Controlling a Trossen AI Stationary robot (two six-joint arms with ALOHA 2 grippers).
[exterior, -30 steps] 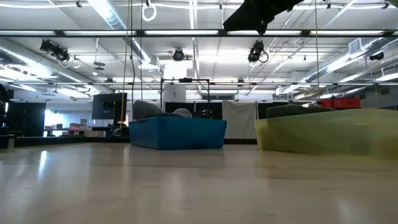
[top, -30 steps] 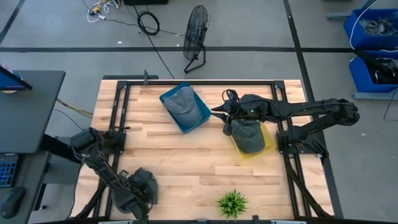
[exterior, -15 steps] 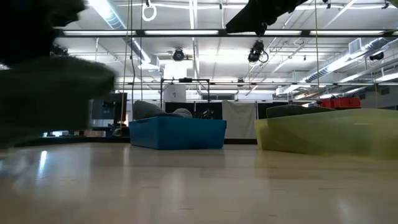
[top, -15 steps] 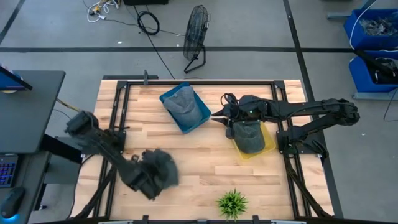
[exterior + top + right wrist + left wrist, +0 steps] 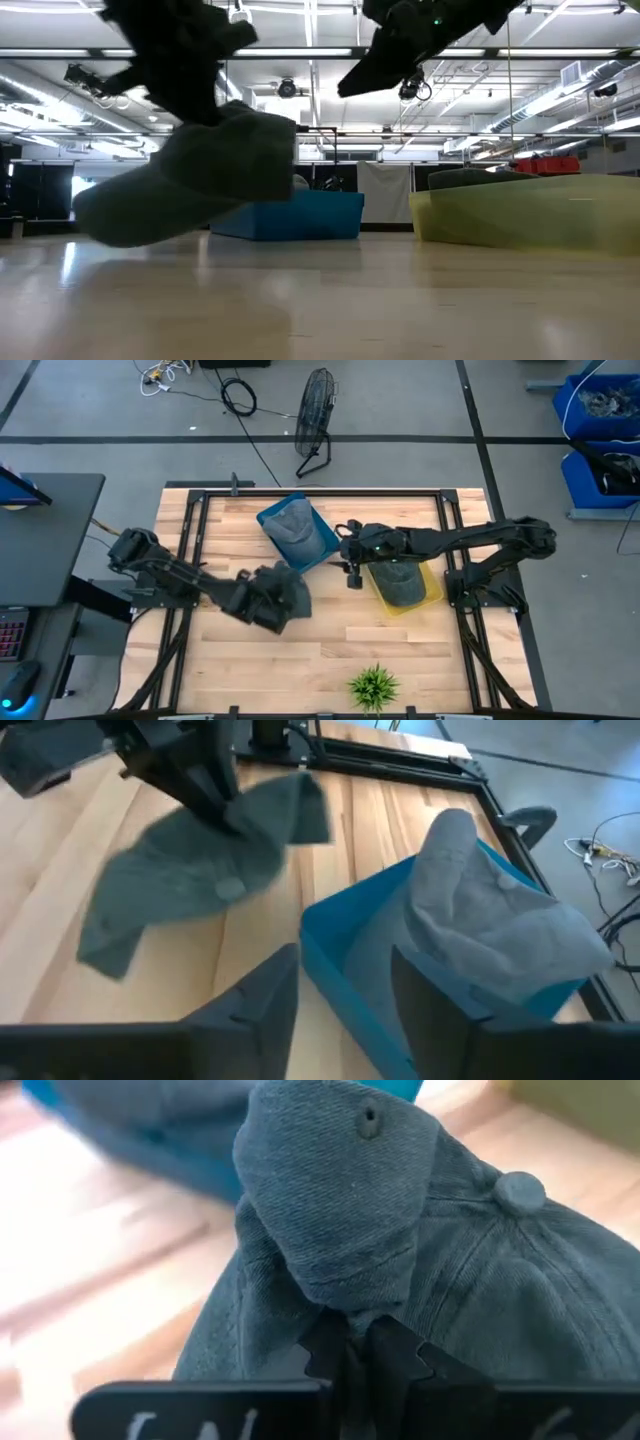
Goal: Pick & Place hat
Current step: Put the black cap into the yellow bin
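Observation:
A grey-green cap (image 5: pixel 285 597) hangs from my left gripper (image 5: pixel 260 601) over the middle of the table, just near of the blue bin (image 5: pixel 318 550). The low view shows this cap (image 5: pixel 190 180) off the wood. A second grey cap (image 5: pixel 291 525) lies in the blue bin. A darker cap (image 5: pixel 398 582) lies in the yellow bin (image 5: pixel 432 588). My right gripper (image 5: pixel 349 567) is open and holds nothing, hovering between the two bins. In its wrist view (image 5: pixel 345 988) it looks across the blue bin (image 5: pixel 350 950) at the carried cap (image 5: pixel 195 880). My left gripper is shut on a bunched fold of the cap's crown (image 5: pixel 350 1295), pinched between the two fingers (image 5: pixel 325 1350), with the top button (image 5: pixel 518 1190) off to one side. It comes from the table's left, slanting down. The cap is lifted clear and droops below the fingers.
A small green plant (image 5: pixel 373 685) stands at the near edge. A floor fan (image 5: pixel 316 405) and cables lie beyond the far edge. Bare wood (image 5: pixel 340 630) stretches between the bins and the plant. The black frame rail (image 5: pixel 300 491) runs along the far side.
My left arm has swung quickly from the near-left corner toward the middle of the table, carrying the cap up to just near the blue bin. My right gripper has shifted a little left and toward the near edge, away from the yellow bin.

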